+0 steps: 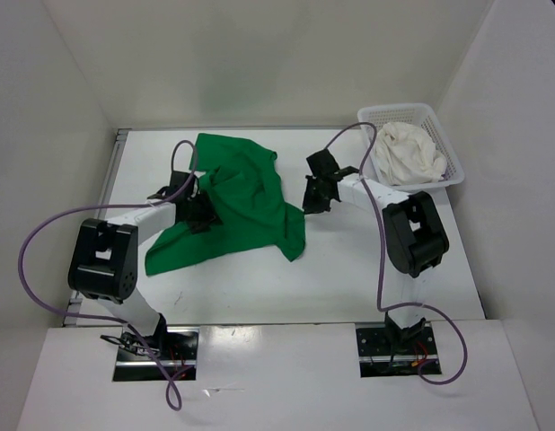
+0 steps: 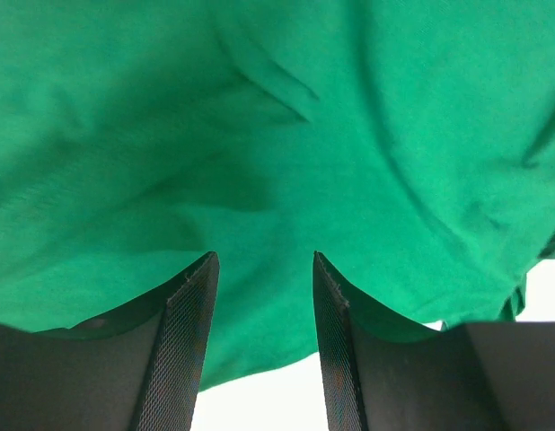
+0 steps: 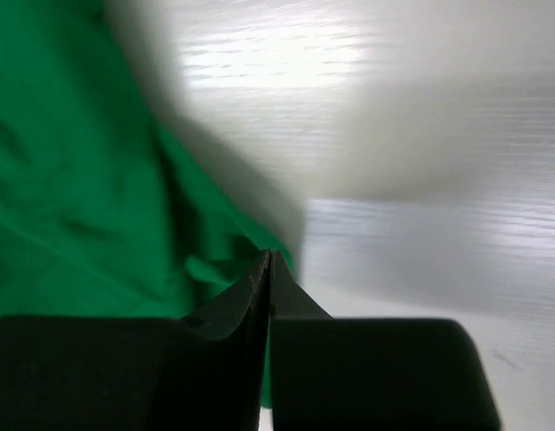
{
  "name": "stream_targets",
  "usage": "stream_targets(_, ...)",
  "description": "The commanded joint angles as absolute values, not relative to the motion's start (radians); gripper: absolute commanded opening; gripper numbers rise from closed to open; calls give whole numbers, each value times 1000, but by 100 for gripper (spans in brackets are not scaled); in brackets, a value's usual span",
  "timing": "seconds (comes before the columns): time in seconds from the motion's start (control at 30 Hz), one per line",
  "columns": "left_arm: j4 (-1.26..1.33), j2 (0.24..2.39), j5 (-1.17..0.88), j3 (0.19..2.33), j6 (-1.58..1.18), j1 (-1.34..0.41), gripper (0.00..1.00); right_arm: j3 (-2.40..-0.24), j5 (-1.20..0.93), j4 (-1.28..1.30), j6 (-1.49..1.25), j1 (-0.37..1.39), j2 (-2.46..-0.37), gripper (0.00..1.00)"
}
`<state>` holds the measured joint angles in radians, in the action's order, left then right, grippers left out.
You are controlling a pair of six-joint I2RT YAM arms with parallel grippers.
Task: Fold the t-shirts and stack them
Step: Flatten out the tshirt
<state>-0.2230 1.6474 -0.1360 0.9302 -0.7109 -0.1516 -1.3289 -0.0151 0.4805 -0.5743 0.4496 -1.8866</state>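
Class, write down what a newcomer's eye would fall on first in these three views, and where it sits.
The bright green t-shirt sprawls crumpled across the middle of the table. The left pincer hangs open right above it. At the far right corner, a white t-shirt is bunched in a mesh basket.

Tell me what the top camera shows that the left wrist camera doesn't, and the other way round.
Top only: both arms, the right claw at the right edge of the green shirt, and a basket at the far right holding a white shirt. Left wrist only: the left claw close up, open, cloth folds beyond its fingers. Both: the green shirt, crumpled on the table.
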Motion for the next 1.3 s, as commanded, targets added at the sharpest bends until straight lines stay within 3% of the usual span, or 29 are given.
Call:
stream_targets(0.0, -207, 1680, -127, 959, -699, -127, 54, -1299, -13, 455, -542, 362, -1847, 5)
stream_targets(0.27, -216, 1701, -138, 1006, -690, -95, 54, -1207, 40, 486, -543, 316, -1772, 31)
stream_targets(0.43, -259, 1632, -137, 1006, -690, -95, 54, -1255, -17, 505, -534, 362, -1724, 33)
stream_targets(0.5, -272, 1580, -115, 986, -690, -95, 53, -1295, 20, 505, -523, 434, -1733, 18)
stream_targets(0.57, -281, 1530, -104, 957, -712, -95, 45, -1324, 52, 505, -514, 480, -1755, 10)
stream_targets(0.67, -301, 1496, -127, 934, -735, -95, 39, -1377, 64, 517, -514, 547, -1819, 8)
stream_targets(0.9, -301, 1410, -213, 899, -778, -95, 39, -1443, 103, 540, -503, 588, -1925, 29)
stream_targets(1.17, -339, 1325, -212, 879, -772, -95, 41, -1482, 130, 561, -494, 588, -2017, 32)
stream_targets(1.27, -351, 1357, -201, 879, -761, -95, 41, -1491, 130, 572, -494, 598, -2046, 38)
